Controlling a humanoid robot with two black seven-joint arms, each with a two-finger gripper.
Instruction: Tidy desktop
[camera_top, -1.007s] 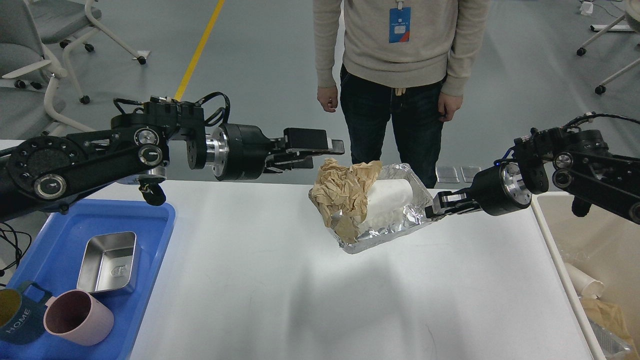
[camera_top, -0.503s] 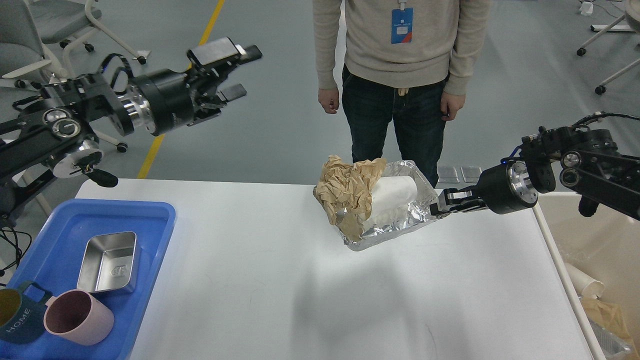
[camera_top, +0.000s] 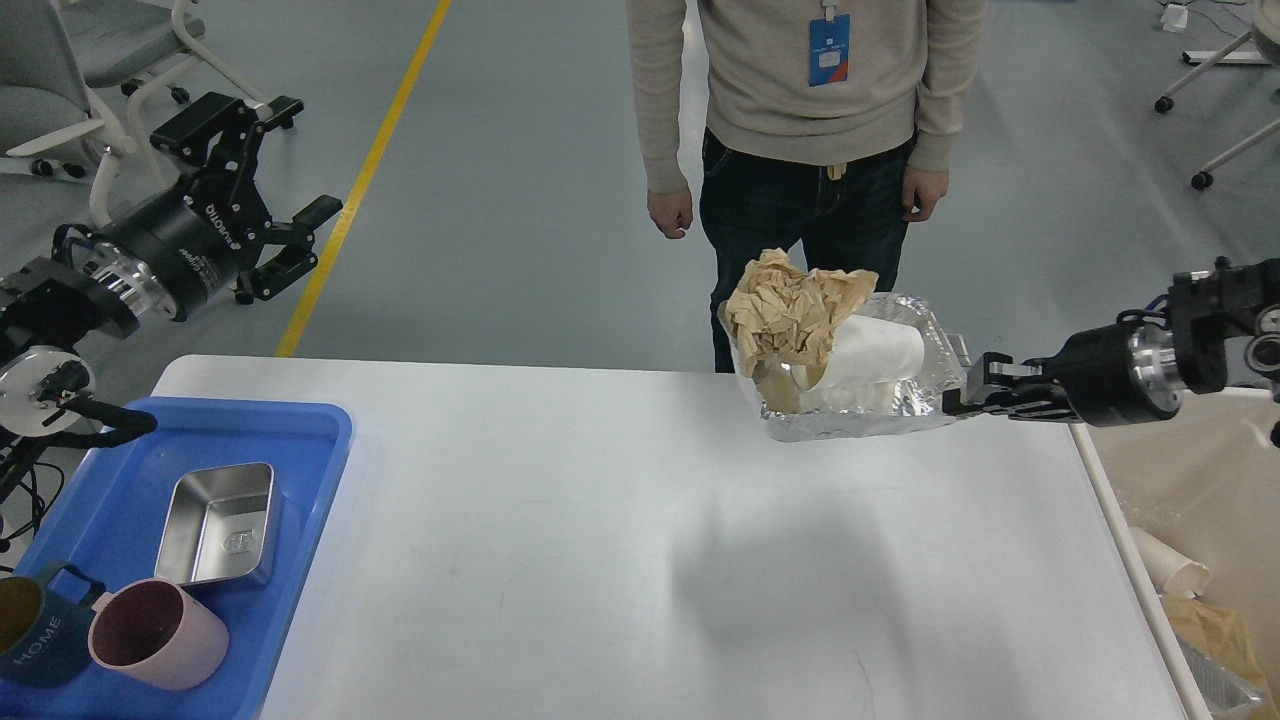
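The white desktop (camera_top: 600, 520) fills the middle of the head view. My right gripper (camera_top: 962, 397) is shut on the right edge of a foil tray (camera_top: 900, 418) and holds it above the desktop's far right part. The foil tray carries crumpled brown paper (camera_top: 785, 305) and a white paper cup (camera_top: 872, 352) lying on its side. My left gripper (camera_top: 272, 160) is open and empty, raised high at the far left, beyond the desktop's back-left corner.
A blue plastic tray (camera_top: 310, 470) at the front left holds a steel box (camera_top: 217, 525), a pink cup (camera_top: 155, 635) and a dark "HOME" cup (camera_top: 35, 640). A beige bin (camera_top: 1190, 480) with rubbish stands at the right. A person (camera_top: 800, 130) stands behind the desktop.
My right gripper has lifted the foil tray and carried it to the right, toward the bin. My left arm has swung away to the far left and up, gripper still open.
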